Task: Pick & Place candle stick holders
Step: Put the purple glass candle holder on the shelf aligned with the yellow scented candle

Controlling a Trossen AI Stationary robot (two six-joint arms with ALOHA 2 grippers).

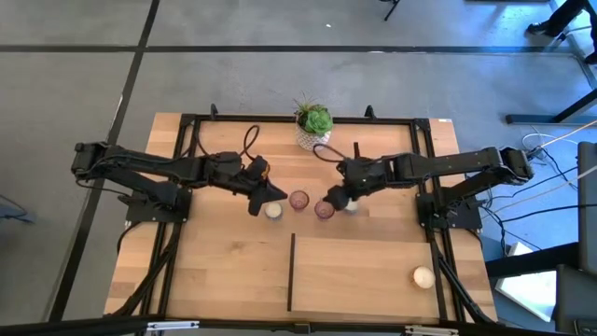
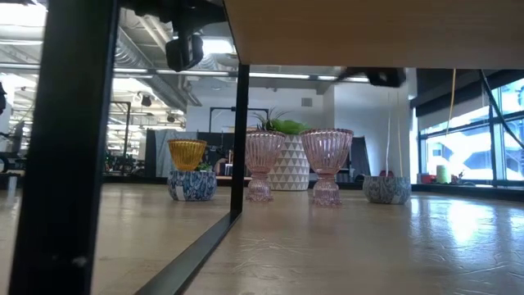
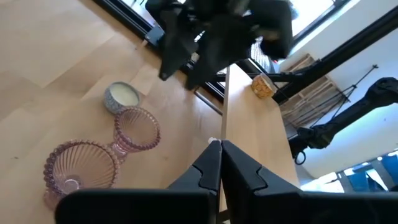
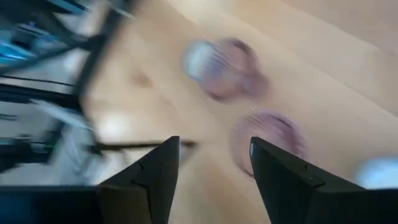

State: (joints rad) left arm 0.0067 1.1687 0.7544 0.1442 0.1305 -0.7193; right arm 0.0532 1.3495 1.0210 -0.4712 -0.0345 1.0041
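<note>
High view: left gripper (image 1: 268,193) sits at table centre, fingers pinched shut on nothing, tip just above a cream holder (image 1: 273,211). Right gripper (image 1: 337,199) is across from it, jaws part open and empty. Between the two pincers stand two mauve holders (image 1: 298,200) and (image 1: 324,209), close together, the second right beside the right pincer. A grey patterned holder (image 1: 351,206) is partly hidden under the right gripper, shape hard to make out. Another cream holder (image 1: 423,276) sits well apart from both, near the right front corner of the table (image 1: 224,271). Potted plant (image 1: 314,127) stands behind the pincers at the back edge. A thin black divider bar (image 1: 291,271) runs front to back below the mauve pair.

Low view: both mauve holders (image 2: 263,164) (image 2: 327,164) upright, ribbed cups opening upward, long axis vertical. An amber glass holder (image 2: 187,153) sits upright behind a patterned holder (image 2: 192,185); another patterned one (image 2: 386,189) lies off to the right. A black post (image 2: 238,139) cuts across in front. Plant pot (image 2: 291,168) partly blocked by the mauve pair.

Left wrist view: closed fingertips (image 3: 219,155), mauve holders beside them, other arm blurred beyond. Right wrist view is motion-blurred; two pinkish holders ahead of the open fingers (image 4: 163,171), detail unreadable.
</note>
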